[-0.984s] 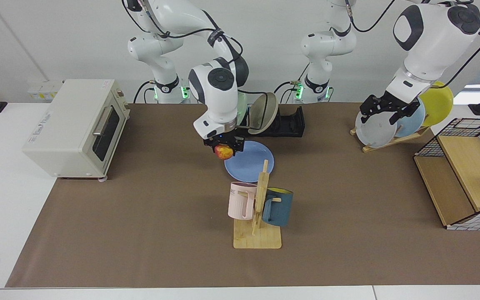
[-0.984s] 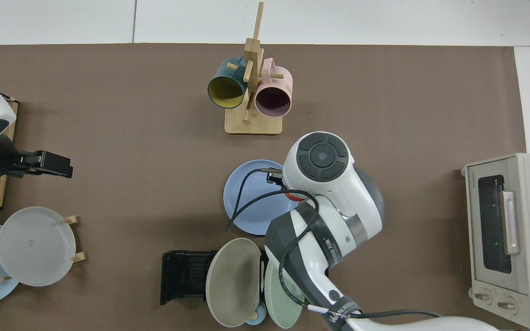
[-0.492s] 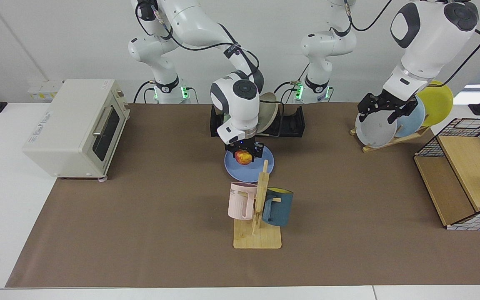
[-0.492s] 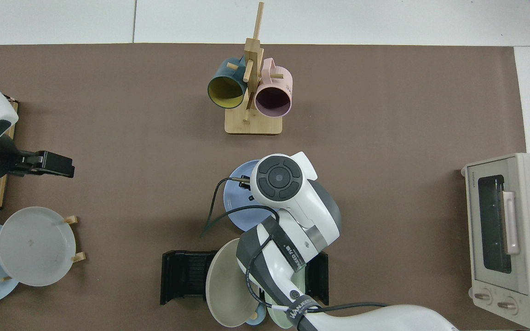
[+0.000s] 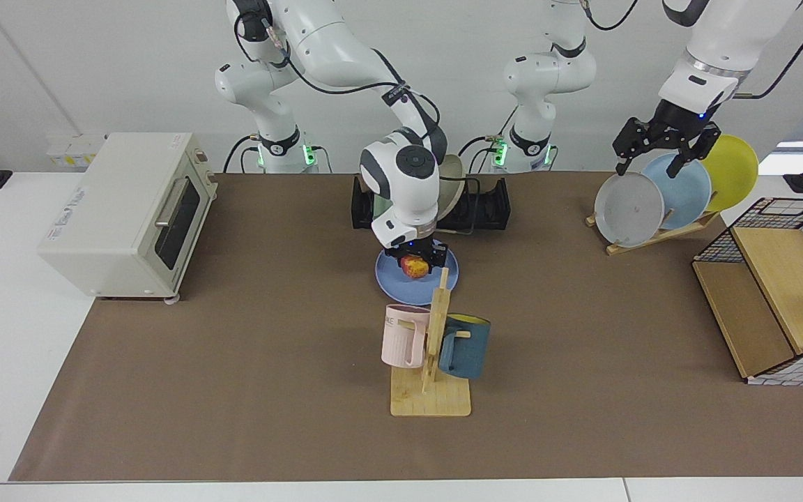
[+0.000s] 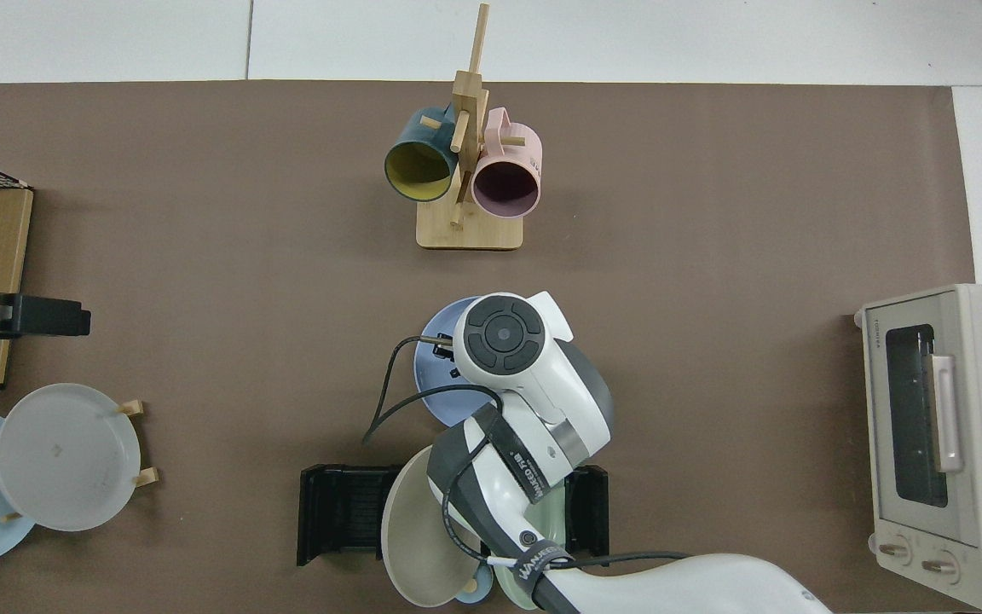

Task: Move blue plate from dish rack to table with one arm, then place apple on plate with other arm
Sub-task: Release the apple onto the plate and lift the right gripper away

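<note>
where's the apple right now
In the facing view the apple sits mid-table in the right gripper, low over the blue plate, just in front of the dish rack.

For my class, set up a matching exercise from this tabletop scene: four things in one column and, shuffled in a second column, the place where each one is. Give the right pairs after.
Things
1. apple
2. blue plate
3. pink mug
4. grey plate

Places
A. hung on the wooden mug tree
B. flat on the brown mat, near the black dish rack
C. between the right gripper's fingers
D. leaning in the slanted wooden stand

Pairs: 1-C, 2-B, 3-A, 4-D
</note>
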Controlling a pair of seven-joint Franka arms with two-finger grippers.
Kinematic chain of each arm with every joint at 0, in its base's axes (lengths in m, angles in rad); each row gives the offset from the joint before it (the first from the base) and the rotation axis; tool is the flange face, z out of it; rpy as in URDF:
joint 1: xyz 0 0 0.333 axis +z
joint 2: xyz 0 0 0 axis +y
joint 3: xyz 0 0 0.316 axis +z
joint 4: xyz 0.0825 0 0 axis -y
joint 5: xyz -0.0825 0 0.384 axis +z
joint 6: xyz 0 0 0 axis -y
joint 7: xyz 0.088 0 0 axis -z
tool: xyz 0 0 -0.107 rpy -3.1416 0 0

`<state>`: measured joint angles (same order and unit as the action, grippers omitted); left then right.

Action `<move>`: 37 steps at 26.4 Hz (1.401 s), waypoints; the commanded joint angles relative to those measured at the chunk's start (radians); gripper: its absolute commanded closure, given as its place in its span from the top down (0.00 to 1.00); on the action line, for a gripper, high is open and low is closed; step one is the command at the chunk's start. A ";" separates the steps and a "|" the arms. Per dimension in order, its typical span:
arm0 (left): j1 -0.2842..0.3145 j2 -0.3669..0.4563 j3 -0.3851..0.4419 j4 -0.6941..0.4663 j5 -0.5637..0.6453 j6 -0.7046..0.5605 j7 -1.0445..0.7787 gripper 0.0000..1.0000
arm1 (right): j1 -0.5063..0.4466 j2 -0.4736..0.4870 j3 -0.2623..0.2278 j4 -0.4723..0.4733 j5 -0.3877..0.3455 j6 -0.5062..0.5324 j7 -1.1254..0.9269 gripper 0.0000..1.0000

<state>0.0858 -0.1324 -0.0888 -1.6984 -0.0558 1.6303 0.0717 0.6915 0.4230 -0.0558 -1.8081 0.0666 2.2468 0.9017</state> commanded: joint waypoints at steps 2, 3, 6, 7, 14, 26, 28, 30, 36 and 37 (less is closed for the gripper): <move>0.002 -0.003 0.001 -0.009 0.008 -0.010 0.010 1.00 | -0.010 0.007 -0.002 0.010 0.018 0.011 0.005 1.00; 0.002 -0.003 0.001 -0.009 0.008 -0.010 0.010 1.00 | -0.013 0.000 -0.002 0.015 0.021 0.002 0.005 1.00; 0.002 -0.003 0.001 -0.009 0.008 -0.010 0.010 1.00 | -0.030 -0.024 -0.009 0.027 0.048 -0.055 0.000 1.00; 0.002 -0.003 0.001 -0.009 0.008 -0.010 0.010 1.00 | -0.041 -0.033 -0.010 0.044 0.056 -0.078 -0.003 1.00; 0.002 -0.003 -0.002 -0.009 0.008 -0.009 0.010 1.00 | -0.193 -0.145 -0.015 0.073 0.064 -0.200 -0.272 1.00; 0.002 -0.003 -0.002 -0.009 0.008 -0.009 0.010 1.00 | -0.487 -0.242 -0.018 -0.043 0.042 -0.208 -0.750 1.00; 0.002 -0.003 -0.002 -0.009 0.008 -0.009 0.010 1.00 | -0.541 -0.253 -0.016 -0.051 0.042 -0.200 -0.793 1.00; 0.002 -0.003 -0.002 -0.009 0.008 -0.009 0.010 1.00 | -0.575 -0.257 -0.018 -0.043 0.042 -0.200 -0.799 1.00; 0.002 -0.003 -0.002 -0.009 0.008 -0.009 0.010 1.00 | -0.623 -0.300 -0.021 0.027 0.016 -0.286 -0.804 1.00; 0.002 -0.003 -0.002 -0.009 0.008 -0.009 0.010 1.00 | -0.623 -0.309 -0.019 0.045 0.006 -0.314 -0.804 1.00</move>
<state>0.0858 -0.1288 -0.0900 -1.7017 -0.0558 1.6303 0.0717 0.0827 0.1757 -0.0916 -1.7969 0.0991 2.0181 0.1118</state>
